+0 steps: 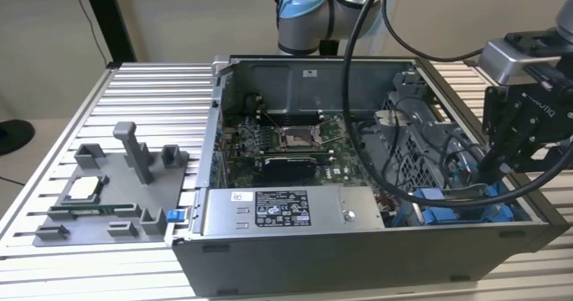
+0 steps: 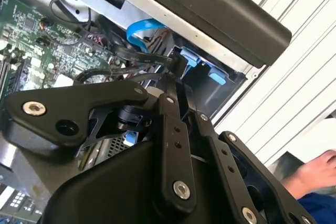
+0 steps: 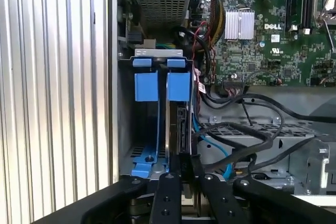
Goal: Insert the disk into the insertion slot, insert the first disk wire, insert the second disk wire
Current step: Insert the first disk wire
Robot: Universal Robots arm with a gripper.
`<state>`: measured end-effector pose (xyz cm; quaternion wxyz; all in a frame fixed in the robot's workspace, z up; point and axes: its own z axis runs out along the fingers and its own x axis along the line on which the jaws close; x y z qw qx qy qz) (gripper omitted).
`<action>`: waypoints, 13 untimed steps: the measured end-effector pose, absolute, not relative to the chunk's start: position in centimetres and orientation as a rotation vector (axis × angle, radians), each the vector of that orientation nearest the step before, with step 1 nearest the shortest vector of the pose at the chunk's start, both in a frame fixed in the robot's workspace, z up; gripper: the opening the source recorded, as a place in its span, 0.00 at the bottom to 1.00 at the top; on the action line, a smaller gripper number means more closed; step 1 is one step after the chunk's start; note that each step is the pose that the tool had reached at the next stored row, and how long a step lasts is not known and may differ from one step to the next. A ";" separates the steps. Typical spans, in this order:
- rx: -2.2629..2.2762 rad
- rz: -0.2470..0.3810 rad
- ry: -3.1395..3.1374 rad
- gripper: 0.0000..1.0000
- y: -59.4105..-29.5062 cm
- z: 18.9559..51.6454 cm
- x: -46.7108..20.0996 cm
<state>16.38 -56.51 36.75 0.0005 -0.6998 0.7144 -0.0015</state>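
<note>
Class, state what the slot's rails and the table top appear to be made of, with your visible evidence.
Slot rails: probably moulded plastic, uniformly bright blue, matte. Table top: likely aluminium, pale silvery, with straight ribbed grooves like extruded profile.

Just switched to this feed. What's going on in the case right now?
The arm's gripper is down in a corner of the open case and looks closed on the end of a black cable by the disk. The disk stands on edge between the blue rails of the slot, apparently well inside it. Other black cables lie loose beside the slot. I can't tell whether any is plugged into the disk.
</note>
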 end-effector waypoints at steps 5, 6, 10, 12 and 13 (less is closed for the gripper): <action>-2.208 0.009 2.254 0.00 -56.6 36.6 16.4; -2.213 0.021 2.260 0.00 -56.6 36.6 16.4; -2.219 0.048 2.265 0.00 -56.7 36.3 16.5; -2.217 0.059 2.263 0.00 -56.9 36.2 16.6; -2.216 0.062 2.262 0.00 -56.9 36.1 16.6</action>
